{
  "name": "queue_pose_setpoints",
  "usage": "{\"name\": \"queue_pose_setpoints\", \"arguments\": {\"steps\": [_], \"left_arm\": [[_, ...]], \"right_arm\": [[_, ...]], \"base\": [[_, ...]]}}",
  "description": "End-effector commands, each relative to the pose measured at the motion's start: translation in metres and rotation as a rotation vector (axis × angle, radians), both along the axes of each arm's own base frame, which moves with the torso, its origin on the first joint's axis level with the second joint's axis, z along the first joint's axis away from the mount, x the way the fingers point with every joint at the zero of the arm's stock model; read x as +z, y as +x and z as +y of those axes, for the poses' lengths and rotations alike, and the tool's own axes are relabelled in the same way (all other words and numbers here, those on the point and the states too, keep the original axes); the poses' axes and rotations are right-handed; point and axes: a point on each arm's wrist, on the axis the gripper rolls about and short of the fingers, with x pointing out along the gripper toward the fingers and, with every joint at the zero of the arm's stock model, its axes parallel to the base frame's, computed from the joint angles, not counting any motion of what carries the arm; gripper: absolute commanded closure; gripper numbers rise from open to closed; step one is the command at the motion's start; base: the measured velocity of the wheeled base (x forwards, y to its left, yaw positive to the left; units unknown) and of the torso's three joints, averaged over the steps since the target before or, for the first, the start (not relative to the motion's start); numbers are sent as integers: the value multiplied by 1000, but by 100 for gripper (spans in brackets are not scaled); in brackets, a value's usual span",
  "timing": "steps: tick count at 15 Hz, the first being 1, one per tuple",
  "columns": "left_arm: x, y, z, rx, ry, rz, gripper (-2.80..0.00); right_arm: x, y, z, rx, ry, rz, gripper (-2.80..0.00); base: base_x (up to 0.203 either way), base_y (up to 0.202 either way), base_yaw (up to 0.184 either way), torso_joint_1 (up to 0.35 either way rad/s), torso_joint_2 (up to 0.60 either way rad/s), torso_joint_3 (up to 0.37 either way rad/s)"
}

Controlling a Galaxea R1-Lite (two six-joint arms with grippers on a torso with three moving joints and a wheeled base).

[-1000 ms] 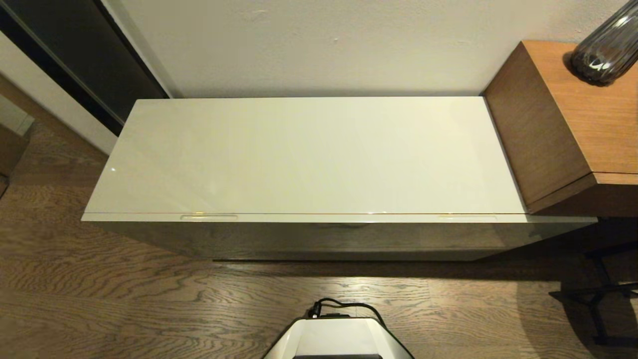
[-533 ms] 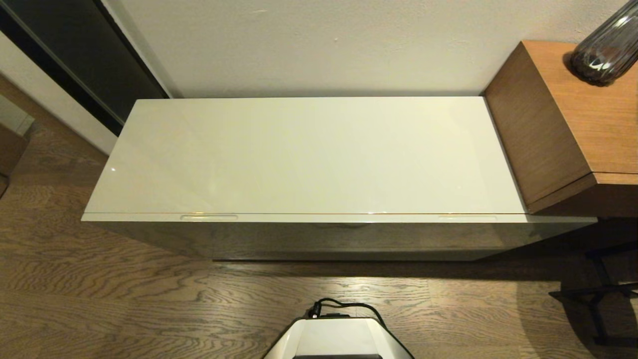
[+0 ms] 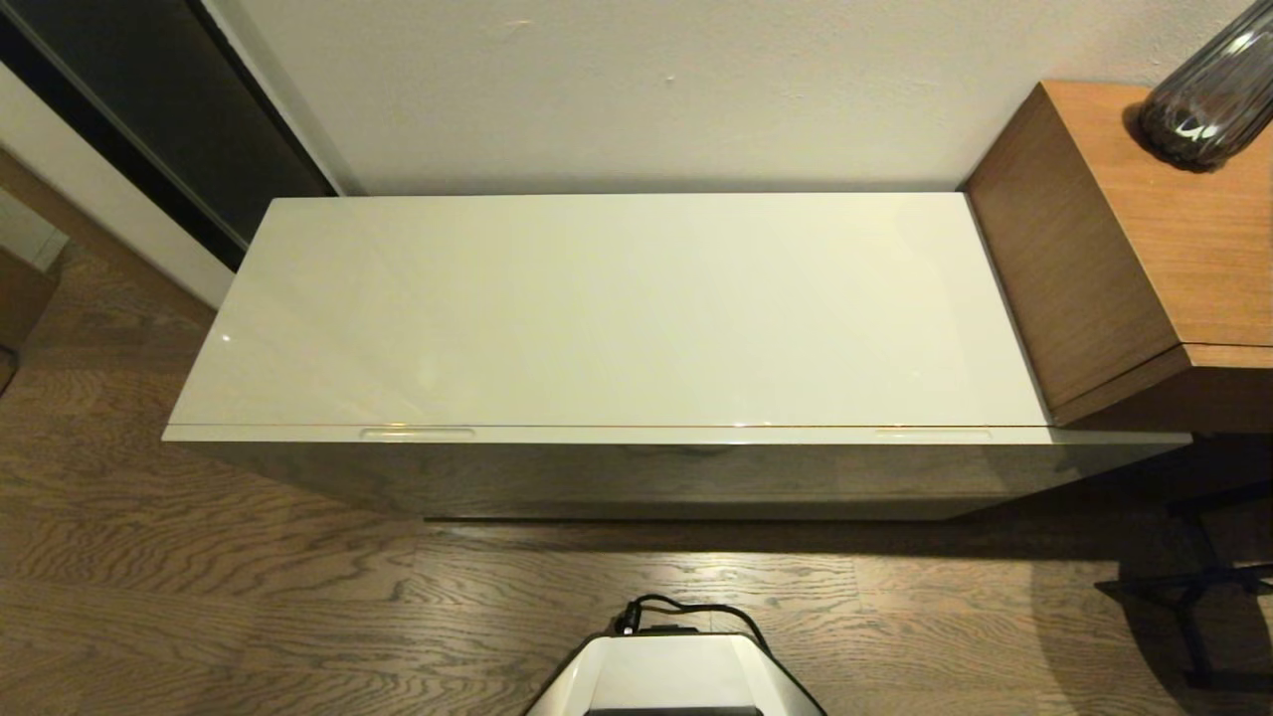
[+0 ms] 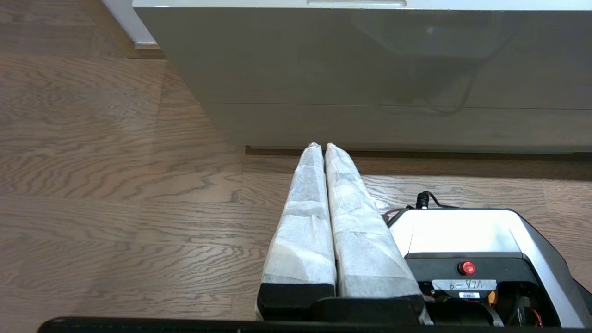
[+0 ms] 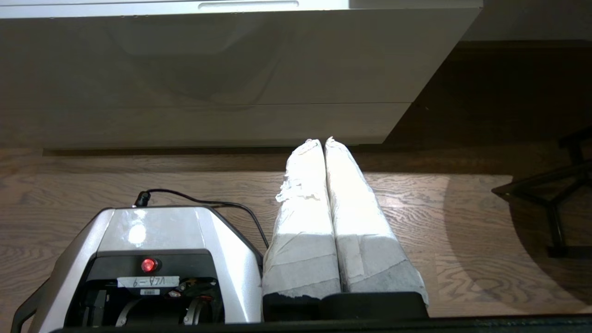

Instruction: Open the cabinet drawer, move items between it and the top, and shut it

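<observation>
The glossy cream-white top (image 3: 607, 308) of the cabinet lies bare before me. Below its front edge the cabinet drawer (image 3: 656, 467) is closed, its glossy front (image 4: 370, 55) (image 5: 208, 60) facing me, with two slim slots (image 3: 417, 433) (image 3: 933, 434) along the rim. The slipper pair and the grain bag are out of view. My left gripper (image 4: 322, 147) hangs shut and empty low over the floor in front of the cabinet's left part. My right gripper (image 5: 323, 141) is shut and empty too, low before the cabinet's right part. Neither arm shows in the head view.
A brown wood-grain cube (image 3: 1124, 249) with a dark ribbed vase (image 3: 1203, 99) stands against the cabinet's right end. My white base (image 3: 676, 676) with a black cable sits on the wooden floor (image 3: 249, 597). A black metal stand (image 3: 1193, 597) is at the right.
</observation>
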Motion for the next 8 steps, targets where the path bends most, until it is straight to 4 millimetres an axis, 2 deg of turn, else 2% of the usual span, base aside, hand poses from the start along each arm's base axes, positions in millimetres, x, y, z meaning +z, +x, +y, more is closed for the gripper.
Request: {"name": "queue_pose_setpoints", "arguments": {"steps": [1, 8], "left_arm": [[0, 0, 0, 0, 0, -2, 0], [0, 0, 0, 0, 0, -2, 0]], "right_arm": [[0, 0, 0, 0, -1, 0, 0], [0, 0, 0, 0, -1, 0, 0]], "base": [[0, 0, 0, 0, 0, 0], [0, 0, 0, 0, 0, 0]]}}
